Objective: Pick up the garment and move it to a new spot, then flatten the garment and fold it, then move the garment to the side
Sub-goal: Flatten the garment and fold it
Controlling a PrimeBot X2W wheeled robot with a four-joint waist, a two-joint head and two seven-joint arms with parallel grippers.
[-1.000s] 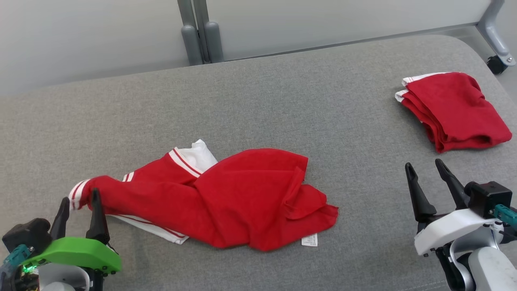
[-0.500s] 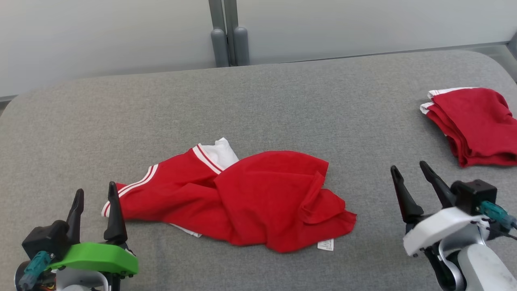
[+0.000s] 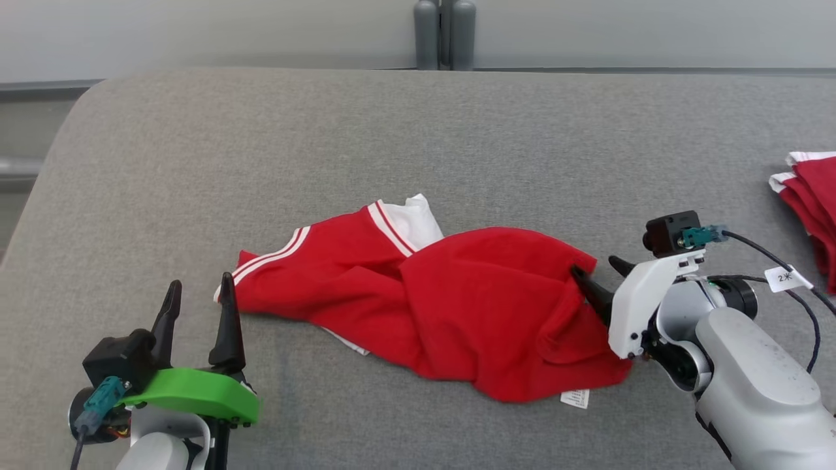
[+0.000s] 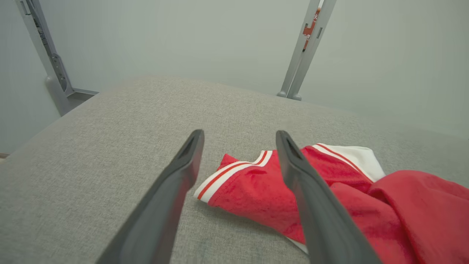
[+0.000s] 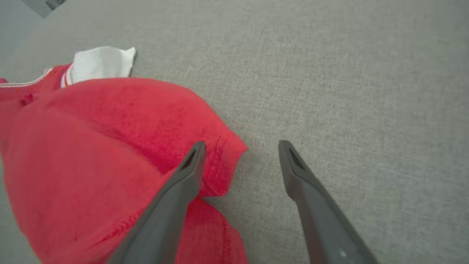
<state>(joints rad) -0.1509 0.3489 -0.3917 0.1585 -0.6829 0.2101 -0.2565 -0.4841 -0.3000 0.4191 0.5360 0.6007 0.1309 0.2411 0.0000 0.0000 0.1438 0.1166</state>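
Head view: the garment (image 3: 457,307) lies crumpled on the grey cushion (image 3: 392,143), its long axis running left to right across my front, striped cuff (image 3: 271,251) toward my left gripper (image 3: 200,281) and red hem end toward my right gripper (image 3: 594,264). The right one is nearer — its fingers are at the cloth's edge, while the left hangs just short of the cuff. Both are spread, holding nothing. A folded pile (image 3: 810,196) sits well apart at the far right. Left wrist view: my fingers are parted, and the cuff (image 4: 227,172) lies between and beyond them, the rest trailing off to the right. Right wrist view: the fingers are parted too, one over red cloth, the other over bare cushion, with the hem corner (image 5: 223,154) between them — whether either touches it I cannot tell. I judge this corner the natural first grip.
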